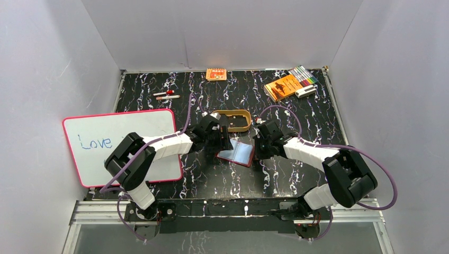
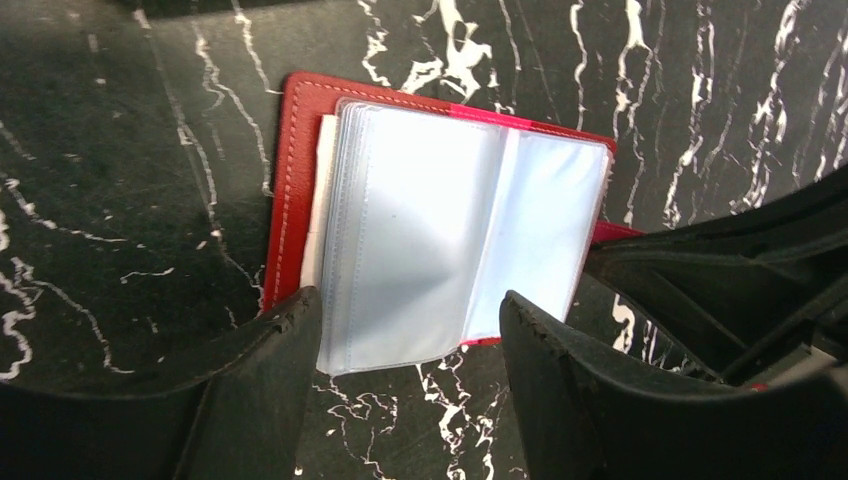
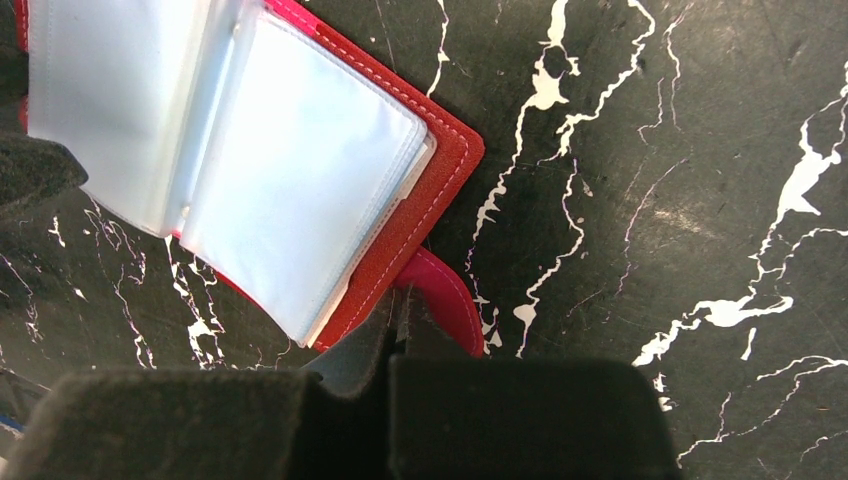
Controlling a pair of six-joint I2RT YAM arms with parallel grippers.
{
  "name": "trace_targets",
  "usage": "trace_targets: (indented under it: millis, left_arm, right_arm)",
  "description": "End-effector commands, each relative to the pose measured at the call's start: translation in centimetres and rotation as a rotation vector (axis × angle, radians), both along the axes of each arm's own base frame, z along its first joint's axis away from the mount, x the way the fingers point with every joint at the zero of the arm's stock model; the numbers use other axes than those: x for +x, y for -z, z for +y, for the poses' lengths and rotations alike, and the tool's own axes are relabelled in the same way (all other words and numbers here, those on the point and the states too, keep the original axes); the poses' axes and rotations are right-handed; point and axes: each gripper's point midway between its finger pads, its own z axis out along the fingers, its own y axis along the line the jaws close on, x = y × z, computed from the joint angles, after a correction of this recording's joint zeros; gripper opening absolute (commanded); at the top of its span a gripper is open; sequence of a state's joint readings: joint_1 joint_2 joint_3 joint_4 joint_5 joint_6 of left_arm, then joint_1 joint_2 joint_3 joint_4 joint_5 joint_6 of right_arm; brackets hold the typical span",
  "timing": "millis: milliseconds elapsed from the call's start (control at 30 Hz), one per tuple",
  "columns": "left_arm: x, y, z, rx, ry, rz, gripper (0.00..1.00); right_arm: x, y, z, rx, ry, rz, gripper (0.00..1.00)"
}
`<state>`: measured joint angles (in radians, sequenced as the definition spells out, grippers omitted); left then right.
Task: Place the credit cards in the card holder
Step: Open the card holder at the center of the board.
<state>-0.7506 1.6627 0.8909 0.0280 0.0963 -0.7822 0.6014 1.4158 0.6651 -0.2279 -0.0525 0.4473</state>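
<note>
The card holder (image 1: 236,153) lies open on the black marble table, red cover down, its clear plastic sleeves (image 2: 440,230) fanned upward. My left gripper (image 2: 408,308) stands open, one finger on each side of the sleeves' near edge, with nothing held. My right gripper (image 3: 402,300) is shut, its tips set at the holder's red snap tab (image 3: 455,300) beside the cover's edge (image 3: 430,190); whether the tab is pinched I cannot tell. In the top view the left gripper (image 1: 219,138) and right gripper (image 1: 263,143) flank the holder. The credit cards are out of view.
A tan oval tray (image 1: 249,120) sits just behind the holder. A whiteboard (image 1: 122,143) reading "Love" lies at the left. At the back are an orange packet (image 1: 216,74), an orange booklet (image 1: 283,86) with markers (image 1: 303,75), and pens (image 1: 167,95).
</note>
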Motion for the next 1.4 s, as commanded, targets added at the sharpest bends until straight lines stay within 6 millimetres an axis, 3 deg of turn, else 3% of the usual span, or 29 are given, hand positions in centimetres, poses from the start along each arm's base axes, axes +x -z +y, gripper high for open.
trace_targets:
  millis: [0, 467, 633, 1067, 1200, 1367]
  left_arm:
    - [-1.1, -1.9, -2.3, -0.137, 0.105, 0.0, 0.6]
    - [-2.2, -5.6, -4.7, -0.326, 0.208, -0.029, 0.4]
    - [-2.2, -5.3, -4.9, -0.325, 0.217, -0.018, 0.28]
    - [-2.0, -3.6, -5.0, -0.289, 0.221, 0.013, 0.14]
    - [-2.2, -2.7, -4.6, -0.264, 0.207, 0.027, 0.01]
    - [-2.6, -1.9, -2.8, -0.209, 0.147, 0.03, 0.0]
  right_arm:
    - [0.4, 1.4, -1.6, -0.069, 0.018, -0.017, 0.0]
    - [0.7, 1.0, -1.5, -0.058, 0.021, -0.033, 0.0]
    - [0.7, 0.9, -1.5, -0.055, 0.021, -0.038, 0.0]
    - [0.5, 0.6, -1.1, -0.027, 0.003, -0.038, 0.0]
    - [0.5, 0.4, -1.1, -0.02, 0.001, -0.045, 0.0]
    - [0.6, 0.2, -0.9, -0.008, -0.005, -0.052, 0.0]
